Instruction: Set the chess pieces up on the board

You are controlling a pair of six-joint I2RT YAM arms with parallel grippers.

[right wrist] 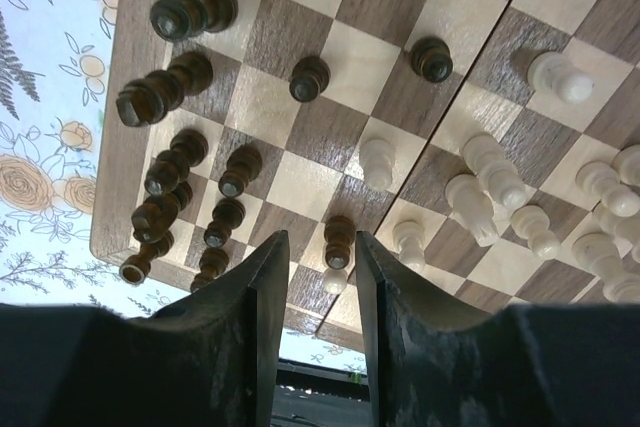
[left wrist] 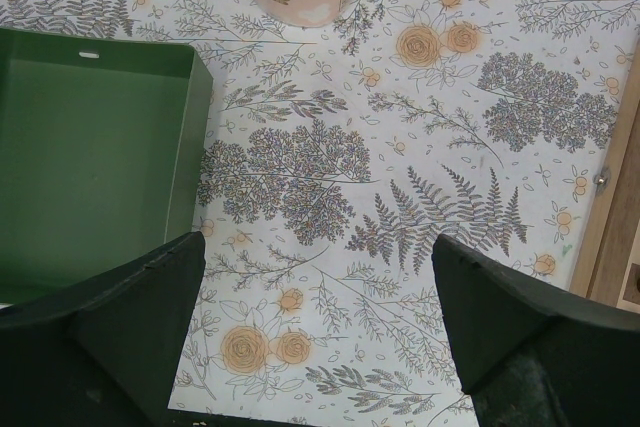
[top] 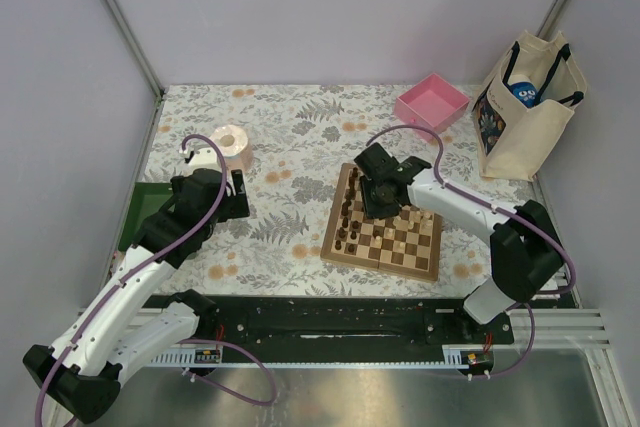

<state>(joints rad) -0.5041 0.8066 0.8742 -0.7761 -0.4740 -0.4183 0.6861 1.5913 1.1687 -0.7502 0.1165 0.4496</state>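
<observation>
The right claw (right wrist: 320, 239) seems to be placing dark men on the board (right wrist: 300, 187) beneath it, jaws narrowing about a dark pawn (right wrist: 339, 235) between its tips, though I cannot tell whether it is gripping, and next probably needing a clean lift leftward.

The top external camera looks down from high behind the arm bases, far enough back to take in the whole floral desk (top: 300, 137). The left wrist camera faces down close over the desk past the left pincer (left wrist: 318, 247), catching the border of the chessboard (left wrist: 615, 227) at its right edge. The right wrist camera looks steeply down past the right pincer (right wrist: 320, 247), very near that chessboard, which all three views share.
</observation>
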